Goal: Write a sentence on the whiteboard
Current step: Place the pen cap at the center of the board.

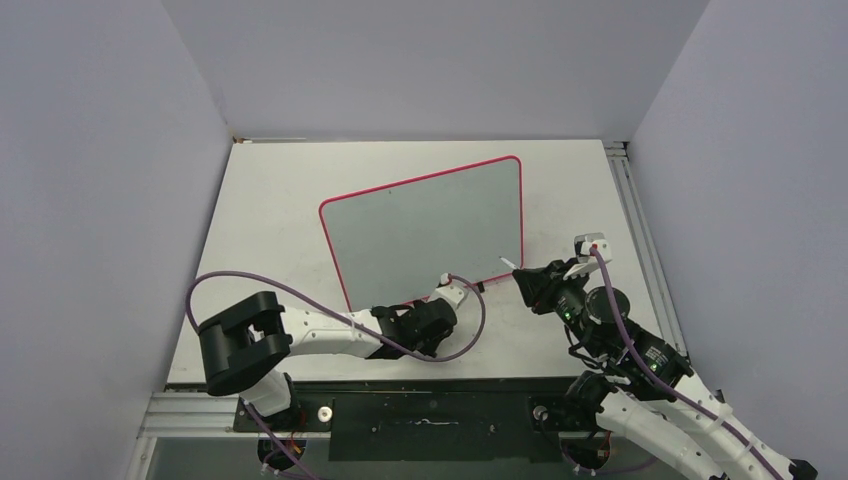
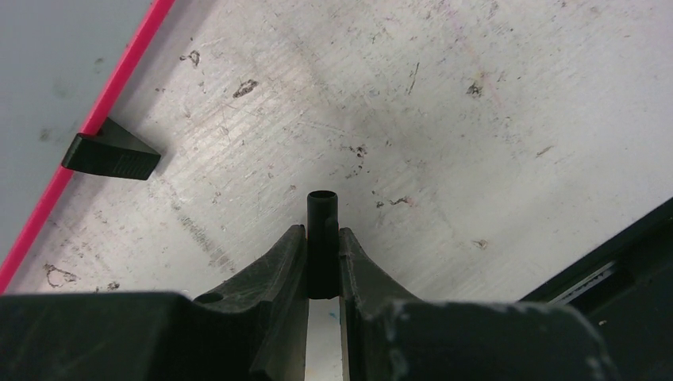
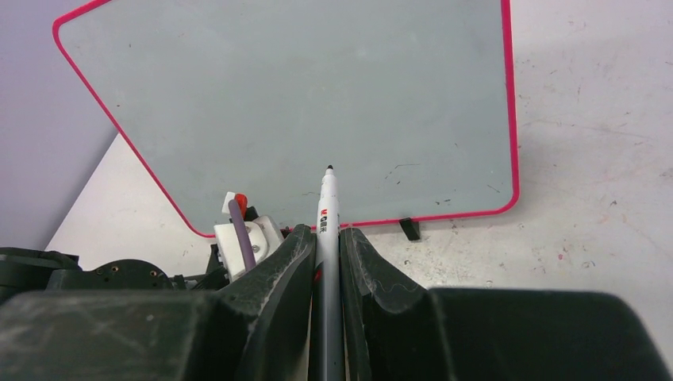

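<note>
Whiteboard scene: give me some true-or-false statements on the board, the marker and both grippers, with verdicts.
1. The whiteboard already bears a sentence. False: its surface is blank.
2. The right gripper is shut on a marker. True.
3. The marker is capped. False: its dark tip is bare.
4. The left gripper grips a short black tube, seemingly the cap. True.
5. The board's rim is blue. False: it is red-pink.

table: white, scuffed, below me | walls: plain grey, around me | rail: metal, table's right edge
</note>
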